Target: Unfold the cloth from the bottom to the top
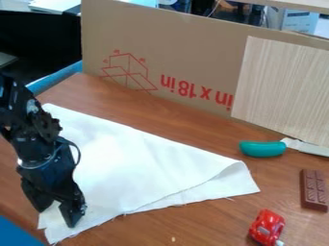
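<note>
At the cloth's (138, 163) near left corner, my gripper (56, 216) is spread. Best to pinch only the top layer (173, 175), lift low, peel slowly; the under layer (221, 188) could drag.

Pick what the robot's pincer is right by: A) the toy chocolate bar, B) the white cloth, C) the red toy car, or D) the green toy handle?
B: the pincer, fingers apart, is down by the lower-left end of the white cloth.
</note>
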You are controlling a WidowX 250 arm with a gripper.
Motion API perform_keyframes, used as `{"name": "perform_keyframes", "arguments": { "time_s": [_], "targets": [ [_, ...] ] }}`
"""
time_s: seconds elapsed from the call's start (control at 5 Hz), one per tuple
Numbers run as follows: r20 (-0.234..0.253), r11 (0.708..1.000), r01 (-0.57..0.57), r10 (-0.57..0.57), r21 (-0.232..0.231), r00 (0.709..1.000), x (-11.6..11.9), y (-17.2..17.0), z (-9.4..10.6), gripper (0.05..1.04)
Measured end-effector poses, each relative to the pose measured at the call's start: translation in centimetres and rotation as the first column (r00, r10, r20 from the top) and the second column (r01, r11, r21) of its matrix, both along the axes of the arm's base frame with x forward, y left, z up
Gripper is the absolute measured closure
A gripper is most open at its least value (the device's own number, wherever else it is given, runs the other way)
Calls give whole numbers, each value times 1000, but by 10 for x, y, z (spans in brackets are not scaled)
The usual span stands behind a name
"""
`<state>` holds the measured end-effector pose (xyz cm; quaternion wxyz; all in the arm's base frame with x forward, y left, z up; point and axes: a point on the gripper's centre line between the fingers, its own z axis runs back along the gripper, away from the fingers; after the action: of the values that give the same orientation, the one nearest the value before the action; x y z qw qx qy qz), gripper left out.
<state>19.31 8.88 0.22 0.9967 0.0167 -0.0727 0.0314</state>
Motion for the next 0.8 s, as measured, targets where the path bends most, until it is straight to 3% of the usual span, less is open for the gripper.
{"name": "perform_keyframes", "arguments": {
  "time_s": [0.2,0.4,0.8],
  "targets": [
    [-7,1000,3,-3,-6,1000,-1,-1,-2,82],
    [17,999,26,-25,-24,1000,-5,-7,4,81],
    [172,998,10,1,-62,985,-2,-11,67,83]
  ]
}}
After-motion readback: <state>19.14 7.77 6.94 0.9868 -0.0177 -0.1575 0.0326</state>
